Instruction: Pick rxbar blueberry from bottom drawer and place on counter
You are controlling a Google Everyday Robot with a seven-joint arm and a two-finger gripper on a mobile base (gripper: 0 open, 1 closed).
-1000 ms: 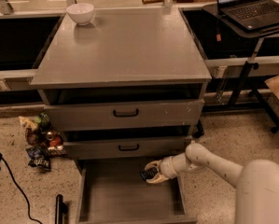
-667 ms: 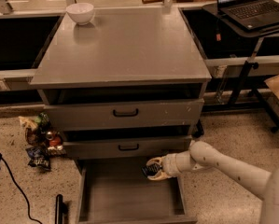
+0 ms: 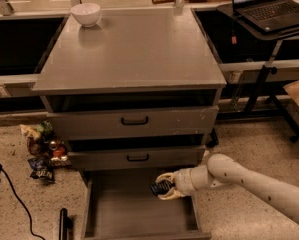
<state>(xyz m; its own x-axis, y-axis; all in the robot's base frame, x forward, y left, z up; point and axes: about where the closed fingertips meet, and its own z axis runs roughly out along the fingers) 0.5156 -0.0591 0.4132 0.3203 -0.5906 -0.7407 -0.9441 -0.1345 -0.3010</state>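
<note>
The bottom drawer point(image 3: 139, 211) stands pulled out at the foot of the grey cabinet, and what shows of its floor is bare. My gripper point(image 3: 164, 186) hangs over the drawer's right half, just below the middle drawer's front. It is shut on the rxbar blueberry point(image 3: 160, 187), a small dark bar held between the pale fingers point(image 3: 165, 176). The white arm reaches in from the lower right. The counter point(image 3: 134, 49) is the broad grey cabinet top above.
A white bowl point(image 3: 86, 14) sits at the counter's back left corner. Two upper drawers with black handles point(image 3: 134, 120) are pushed in. Colourful snack packets point(image 3: 43, 151) lie on the floor left of the cabinet. A laptop desk point(image 3: 266, 14) stands at the right.
The arm has drawn back a little toward the right, and the gripper with the dark bar has risen slightly above the drawer.
</note>
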